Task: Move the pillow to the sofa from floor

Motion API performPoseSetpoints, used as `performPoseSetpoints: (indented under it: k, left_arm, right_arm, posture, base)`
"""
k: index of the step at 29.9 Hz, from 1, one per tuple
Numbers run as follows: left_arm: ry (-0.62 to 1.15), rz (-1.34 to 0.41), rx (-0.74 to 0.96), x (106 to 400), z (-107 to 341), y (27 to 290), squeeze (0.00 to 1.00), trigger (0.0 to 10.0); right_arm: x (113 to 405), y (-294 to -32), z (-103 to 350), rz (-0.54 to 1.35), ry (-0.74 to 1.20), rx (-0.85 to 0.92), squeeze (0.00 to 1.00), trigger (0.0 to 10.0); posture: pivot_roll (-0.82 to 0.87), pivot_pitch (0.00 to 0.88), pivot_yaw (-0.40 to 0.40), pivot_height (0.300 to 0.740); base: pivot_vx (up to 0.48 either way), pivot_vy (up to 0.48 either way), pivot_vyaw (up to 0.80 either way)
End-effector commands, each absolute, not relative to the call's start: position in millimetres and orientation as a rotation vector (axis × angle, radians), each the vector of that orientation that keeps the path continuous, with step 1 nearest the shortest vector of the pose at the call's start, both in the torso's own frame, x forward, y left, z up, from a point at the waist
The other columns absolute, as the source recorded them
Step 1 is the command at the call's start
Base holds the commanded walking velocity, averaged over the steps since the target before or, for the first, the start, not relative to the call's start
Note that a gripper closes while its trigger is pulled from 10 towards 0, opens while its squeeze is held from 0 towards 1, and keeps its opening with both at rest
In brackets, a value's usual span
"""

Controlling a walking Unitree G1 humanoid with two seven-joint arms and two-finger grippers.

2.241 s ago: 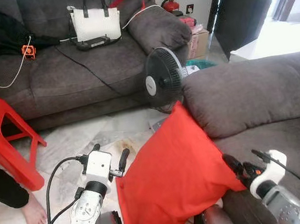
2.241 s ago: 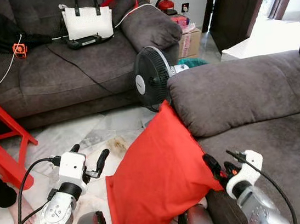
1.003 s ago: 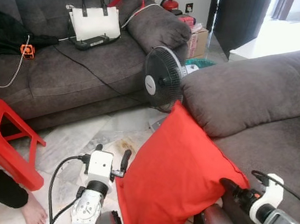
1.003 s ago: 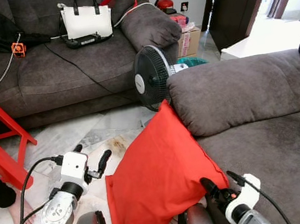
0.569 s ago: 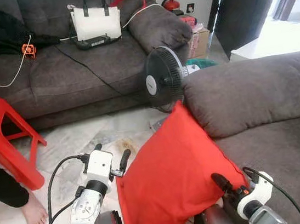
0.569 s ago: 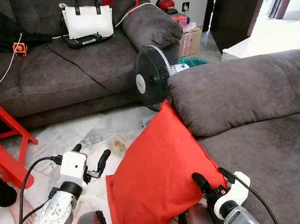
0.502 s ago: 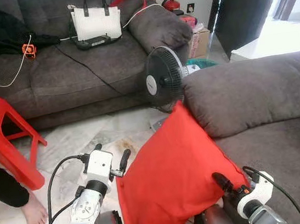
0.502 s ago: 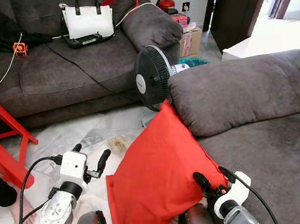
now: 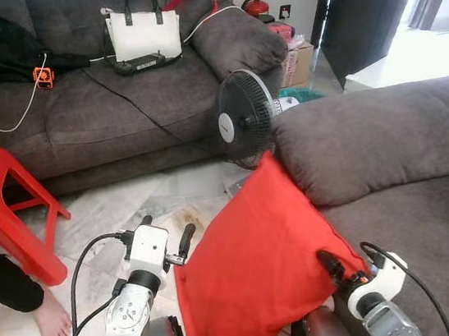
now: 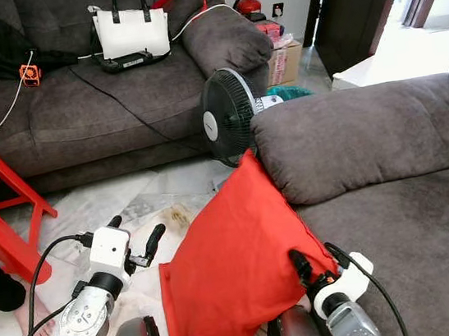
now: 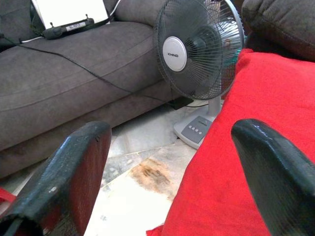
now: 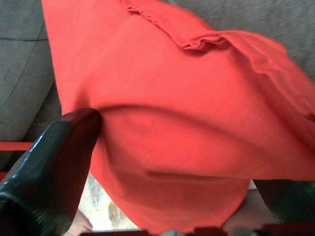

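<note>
Right wrist view: the right tool [image 12: 162, 162] gapes around the pillow [image 9: 258, 267], readying a grip. The pillow leans on the sofa [image 9: 386, 138]; the left tool [image 9: 165, 235] waits open beside it.

Your two head views look forward and down from the robot's head across the floor toward the far sofa [image 9: 116, 99] and the near sofa [image 10: 387, 146]. Both share almost the whole scene: the fan [image 9: 244, 118], the red pillow [image 10: 228, 259] and both arms. The left wrist view looks along its fingers [image 11: 74, 172], low and close, at the fan [image 11: 197, 49] and the pillow's edge. The right wrist view sits very near the pillow [image 12: 187, 113], which you see between its fingers [image 12: 54, 162].
</note>
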State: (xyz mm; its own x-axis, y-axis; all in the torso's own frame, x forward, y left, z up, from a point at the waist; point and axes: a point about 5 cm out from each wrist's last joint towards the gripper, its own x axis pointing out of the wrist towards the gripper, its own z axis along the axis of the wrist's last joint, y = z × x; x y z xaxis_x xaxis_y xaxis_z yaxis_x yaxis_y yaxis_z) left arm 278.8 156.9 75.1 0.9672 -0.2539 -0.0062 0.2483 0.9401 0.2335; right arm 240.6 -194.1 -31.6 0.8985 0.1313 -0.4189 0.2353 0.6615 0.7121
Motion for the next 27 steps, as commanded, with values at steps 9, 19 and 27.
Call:
performPoseSetpoints:
  k: [9, 19, 27]
  left_arm:
    - [-0.042, -0.273, 0.244, 284.2, 79.9, 152.3, 0.00, 10.0]
    - [-0.061, -0.262, 0.248, 288.0, 84.1, 151.1, 0.00, 10.0]
    - [-0.068, -0.257, 0.248, 288.8, 85.2, 150.8, 0.00, 10.0]
  right_arm:
    - [250.9, -182.7, -26.0, 0.003, 0.405, 0.862, 0.00, 10.0]
    - [264.3, -192.9, -20.4, -0.137, 0.361, 0.842, 0.00, 10.0]
    - [266.8, -194.5, -19.1, -0.208, 0.325, 0.849, 0.00, 10.0]
  posture:
    - [0.13, 0.000, -0.059, 0.538]
    - [0.14, 0.000, -0.053, 0.538]
    - [0.13, 0.000, -0.052, 0.538]
  base:
    - [0.000, 0.000, 0.00]
    - [0.000, 0.000, 0.00]
    - [0.000, 0.000, 0.00]
